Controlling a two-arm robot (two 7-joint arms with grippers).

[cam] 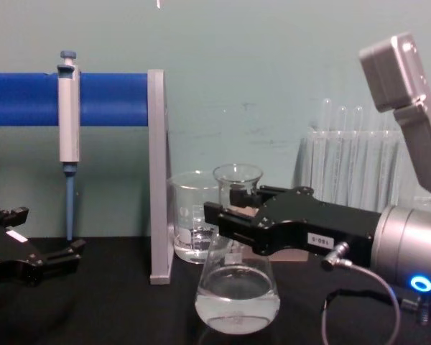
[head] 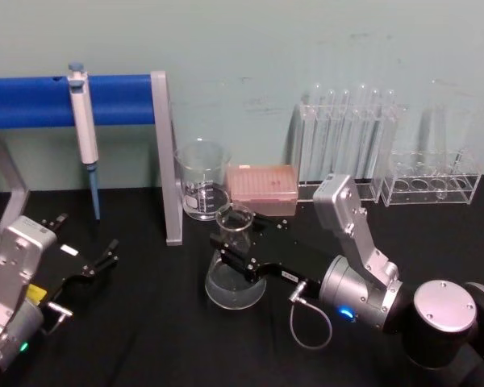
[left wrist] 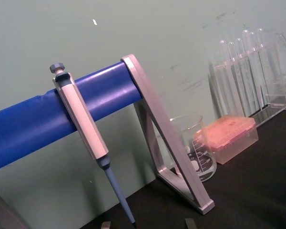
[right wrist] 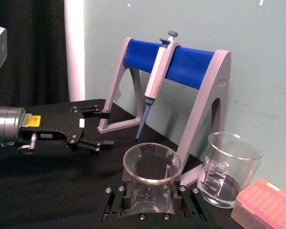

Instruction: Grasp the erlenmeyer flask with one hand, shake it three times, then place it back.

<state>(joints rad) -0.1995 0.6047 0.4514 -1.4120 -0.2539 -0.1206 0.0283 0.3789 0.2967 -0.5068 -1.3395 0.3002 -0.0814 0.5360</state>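
The erlenmeyer flask [head: 235, 284] is clear glass with a little clear liquid and is held above the middle of the black table. My right gripper [head: 238, 234], black on a silver wrist with a blue light, reaches in from the right and is shut on the flask's neck. In the chest view the flask [cam: 237, 296] hangs in the air above the table, with the right gripper [cam: 223, 205] at its neck. The right wrist view looks down on the flask's rim [right wrist: 152, 164] between the fingers [right wrist: 118, 198]. My left gripper [head: 89, 238] rests open at the left, holding nothing.
A glass beaker [head: 202, 181] stands just behind the flask, beside a pink tip box [head: 262, 187]. A pipette [head: 85, 129] hangs on the blue stand [head: 113, 98] at the back left. Test tube racks [head: 347, 145] line the back right.
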